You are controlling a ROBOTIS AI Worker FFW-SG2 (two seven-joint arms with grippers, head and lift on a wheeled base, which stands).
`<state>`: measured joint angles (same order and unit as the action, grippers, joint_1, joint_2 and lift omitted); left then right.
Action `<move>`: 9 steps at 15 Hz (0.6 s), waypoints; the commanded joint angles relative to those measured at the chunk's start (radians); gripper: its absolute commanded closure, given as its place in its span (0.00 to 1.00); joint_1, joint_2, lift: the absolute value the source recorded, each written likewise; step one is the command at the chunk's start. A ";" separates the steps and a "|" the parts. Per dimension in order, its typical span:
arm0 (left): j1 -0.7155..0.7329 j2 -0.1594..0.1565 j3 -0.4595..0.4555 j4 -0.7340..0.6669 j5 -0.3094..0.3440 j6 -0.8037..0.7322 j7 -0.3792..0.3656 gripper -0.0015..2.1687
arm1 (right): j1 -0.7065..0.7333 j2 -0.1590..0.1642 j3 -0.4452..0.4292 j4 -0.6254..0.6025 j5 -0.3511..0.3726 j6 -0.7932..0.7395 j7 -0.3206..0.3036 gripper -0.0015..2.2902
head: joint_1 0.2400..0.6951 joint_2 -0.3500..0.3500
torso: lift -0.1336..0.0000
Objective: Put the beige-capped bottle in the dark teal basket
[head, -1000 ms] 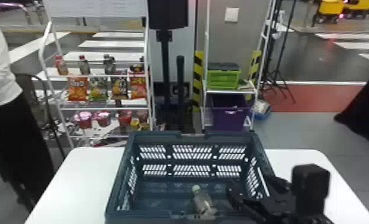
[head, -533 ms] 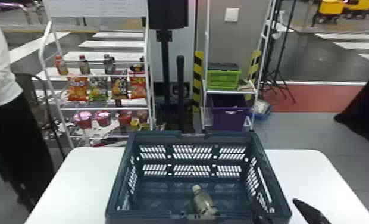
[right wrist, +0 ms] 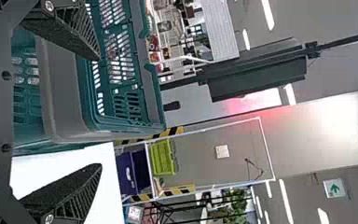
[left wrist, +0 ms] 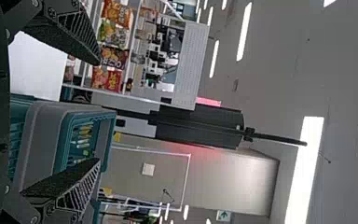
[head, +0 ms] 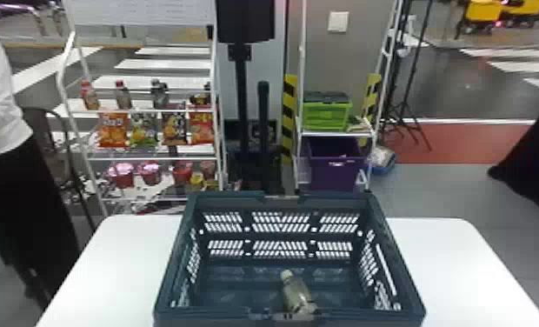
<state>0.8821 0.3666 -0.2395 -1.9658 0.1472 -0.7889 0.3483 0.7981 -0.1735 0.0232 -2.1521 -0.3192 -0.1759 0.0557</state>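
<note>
The beige-capped bottle (head: 295, 293) lies inside the dark teal basket (head: 186, 243), on its floor by the near wall, cap pointing away. In the left wrist view my left gripper (left wrist: 98, 112) stands open, nothing between its fingers, with the basket (left wrist: 65, 140) beyond them. My right gripper (right wrist: 100, 112) is also open and holds nothing; the basket's corner (right wrist: 65, 107) shows beyond its fingers in the right wrist view.
The basket stands on a white table (head: 455, 261). Behind the table are a snack rack (head: 151, 158) at left, a black post (head: 242, 95), and a shelf with a green crate (head: 326, 115) and a purple bin (head: 334, 169).
The right arm, over the basket's right side a second ago, has drawn back toward the near right and out of the head view. The bottle stays lying in the basket.
</note>
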 commanded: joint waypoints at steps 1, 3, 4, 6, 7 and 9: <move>0.005 0.000 -0.001 -0.005 -0.005 0.003 0.000 0.07 | 0.027 0.008 -0.005 0.011 0.000 -0.049 0.009 0.03 | 0.57 0.50 | 1.00; 0.009 0.002 -0.001 -0.010 -0.008 0.000 0.001 0.07 | 0.041 0.009 -0.006 0.011 0.008 -0.064 0.020 0.03 | 0.57 0.50 | 1.00; 0.011 0.000 -0.001 -0.010 -0.015 0.000 0.001 0.07 | 0.047 0.011 -0.006 0.011 0.009 -0.076 0.020 0.04 | 0.57 0.50 | 1.00; 0.011 0.000 -0.001 -0.008 -0.017 0.000 0.001 0.07 | 0.055 0.012 -0.006 0.006 0.019 -0.086 0.020 0.04 | 0.57 0.50 | 1.00; 0.011 0.000 -0.001 -0.008 -0.017 0.000 0.001 0.07 | 0.058 0.014 -0.006 0.001 0.028 -0.086 0.020 0.04 | 0.57 0.50 | 1.00; 0.011 0.000 -0.001 -0.007 -0.017 0.000 0.001 0.07 | 0.059 0.014 -0.006 -0.002 0.040 -0.086 0.020 0.04 | 0.57 0.50 | 1.00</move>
<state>0.8928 0.3666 -0.2408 -1.9736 0.1304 -0.7891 0.3497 0.8560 -0.1598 0.0168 -2.1514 -0.2887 -0.2612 0.0752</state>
